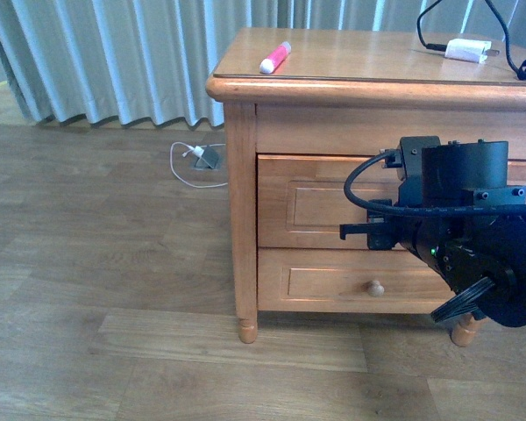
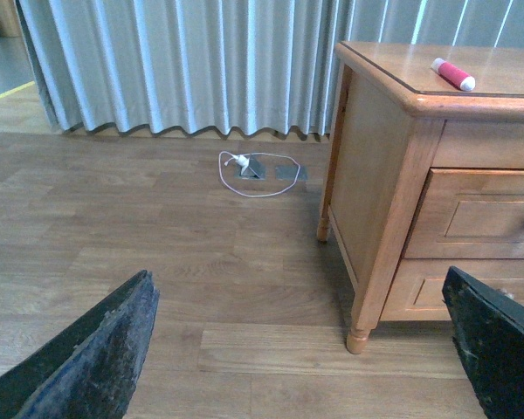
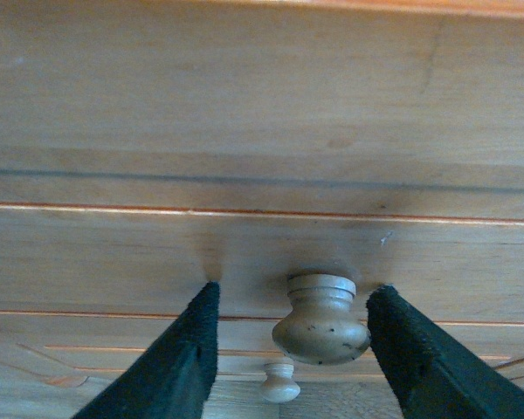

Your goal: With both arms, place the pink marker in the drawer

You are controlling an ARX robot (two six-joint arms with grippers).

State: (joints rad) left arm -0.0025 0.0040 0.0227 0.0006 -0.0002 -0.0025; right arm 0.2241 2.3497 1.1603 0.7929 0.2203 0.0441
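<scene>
**Centre on the knob, then pull straight**

The right fingers are spread, one on each side of the knob of the upper drawer, and are not yet gripping it. The knob sits nearer one finger than the other. The drawer looks shut, so the step in hand is probably opening it.

To do that well, shift the right arm sideways until the knob is central. Close firmly behind its wide head, then pull level and straight toward the near side so the drawer does not jam.

The pink marker lies on top of the desk, near its left edge. The left fingers are spread and empty, low over the floor left of the desk, well apart from the marker.
</scene>
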